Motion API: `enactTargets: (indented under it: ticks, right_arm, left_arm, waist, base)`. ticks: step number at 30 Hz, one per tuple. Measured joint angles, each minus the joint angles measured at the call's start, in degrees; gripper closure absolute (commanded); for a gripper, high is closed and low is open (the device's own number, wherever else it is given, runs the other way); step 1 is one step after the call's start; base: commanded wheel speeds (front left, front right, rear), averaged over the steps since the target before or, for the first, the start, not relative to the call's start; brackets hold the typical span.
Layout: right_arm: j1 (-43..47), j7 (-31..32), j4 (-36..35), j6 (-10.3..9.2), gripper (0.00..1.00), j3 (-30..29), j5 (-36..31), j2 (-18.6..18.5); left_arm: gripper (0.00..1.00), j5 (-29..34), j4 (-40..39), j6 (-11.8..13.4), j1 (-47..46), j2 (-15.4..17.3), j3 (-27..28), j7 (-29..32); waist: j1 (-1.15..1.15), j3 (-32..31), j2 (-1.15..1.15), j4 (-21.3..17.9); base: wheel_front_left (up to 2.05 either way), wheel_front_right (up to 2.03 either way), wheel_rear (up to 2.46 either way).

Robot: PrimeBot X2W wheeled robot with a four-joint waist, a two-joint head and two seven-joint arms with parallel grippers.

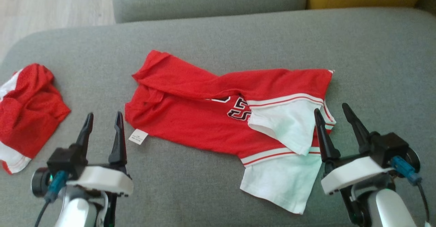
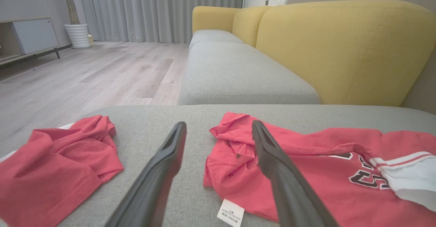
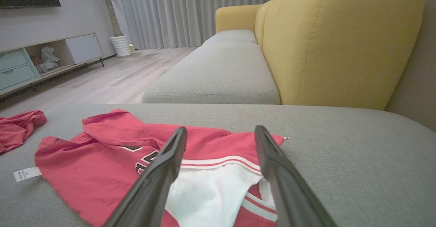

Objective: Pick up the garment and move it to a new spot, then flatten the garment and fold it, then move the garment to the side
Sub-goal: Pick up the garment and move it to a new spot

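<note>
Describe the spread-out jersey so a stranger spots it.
On the grey cushion lie two red garments. The jersey lies mid-cushion. Unlike the crumpled bundle at left, it lies spread out, with black lettering and a white tag.

- Head cam: high, looks steeply down on grey cushion (image 1: 218, 36), mid range.
- L wrist cam: low, close over cushion, faces along it twd yellow sofa back (image 2: 340, 50).
- R wrist cam: same heading, further right.
- All 3 share red garment (image 1: 190, 118).
</note>
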Motion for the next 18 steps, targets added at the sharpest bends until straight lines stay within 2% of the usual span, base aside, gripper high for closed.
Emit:
enactTargets:
  ticks: [13,18]
  right_arm:
    - [6.1,1.9,-2.3,0.00,0.00,0.0,0.0,0.0]
    - [6.6,2.5,-3.0,0.00,0.00,-0.1,0.1,0.0]
  left_arm:
    - [0.00,0.0,-0.2,-0.5,6.9,0.5,-0.3,0.0]
    - [0.00,0.3,-1.7,0.5,7.0,0.5,-0.6,0.6]
  waist:
    - [0.00,-4.8,0.00,-0.1]
    - [0.00,-5.0,0.00,-0.1]
  base:
    - [0.00,0.00,0.00]
    - [0.00,0.00,0.00]
